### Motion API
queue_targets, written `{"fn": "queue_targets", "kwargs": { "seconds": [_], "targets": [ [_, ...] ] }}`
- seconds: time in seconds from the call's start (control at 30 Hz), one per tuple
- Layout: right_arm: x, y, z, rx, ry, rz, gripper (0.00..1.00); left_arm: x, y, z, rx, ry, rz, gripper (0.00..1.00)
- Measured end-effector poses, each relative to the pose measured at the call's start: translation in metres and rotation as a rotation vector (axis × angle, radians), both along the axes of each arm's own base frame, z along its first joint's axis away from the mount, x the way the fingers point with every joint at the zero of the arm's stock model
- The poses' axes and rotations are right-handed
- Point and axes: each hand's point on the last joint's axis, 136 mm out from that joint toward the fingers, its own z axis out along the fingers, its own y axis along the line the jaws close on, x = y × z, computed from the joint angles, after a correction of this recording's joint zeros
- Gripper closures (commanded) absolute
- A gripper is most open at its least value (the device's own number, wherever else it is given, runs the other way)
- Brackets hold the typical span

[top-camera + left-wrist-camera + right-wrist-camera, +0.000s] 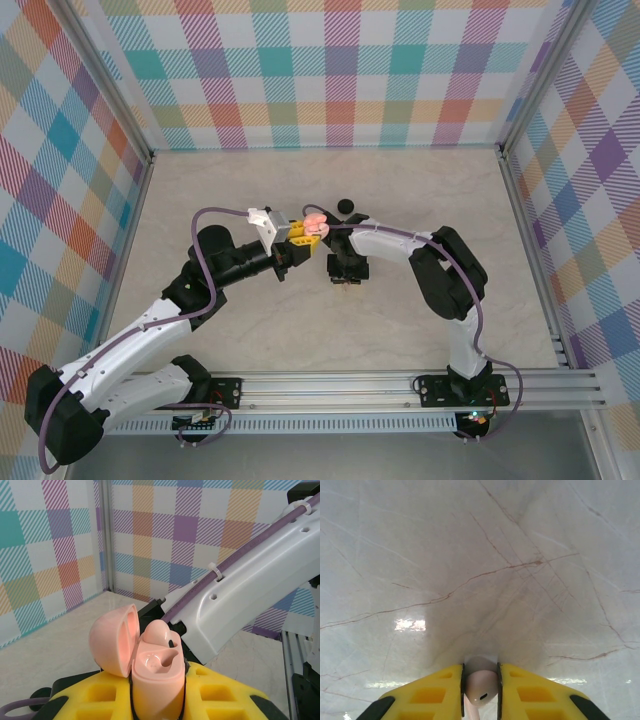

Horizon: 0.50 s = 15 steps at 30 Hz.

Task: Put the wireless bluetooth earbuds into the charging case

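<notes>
My left gripper (157, 697) is shut on the salmon-pink charging case (157, 680), held upright with its lid (112, 640) swung open to the left. One pink earbud (159, 632) sits in the far slot; the near slot (155, 661) is bare. In the top view the case (315, 225) is held above the table's middle by the left gripper (303, 232). Just right of it, my right gripper (346, 278) points down at the table. Its yellow fingers (445, 690) are shut on a second pink earbud (481, 690), right at the marble surface.
A small black round object (347, 207) lies on the table just behind the two grippers. The right arm's white link (250, 595) crosses close behind the case. Checked walls (340, 70) enclose the table on three sides.
</notes>
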Motion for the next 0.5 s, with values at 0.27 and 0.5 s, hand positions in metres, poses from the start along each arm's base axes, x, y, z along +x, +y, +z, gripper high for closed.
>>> {"fn": "queue_targets", "kwargs": {
  "seconds": [0.27, 0.5],
  "targets": [
    [0.0015, -0.0004, 0.0008, 0.007, -0.009, 0.02, 0.78, 0.0001, 0.0, 0.0, -0.001, 0.002, 0.0, 0.94],
    [0.0037, -0.0063, 0.0023, 0.065, -0.034, -0.002, 0.78, 0.0056, 0.0017, -0.0021, -0.001, 0.014, 0.031, 0.94]
  ]
}}
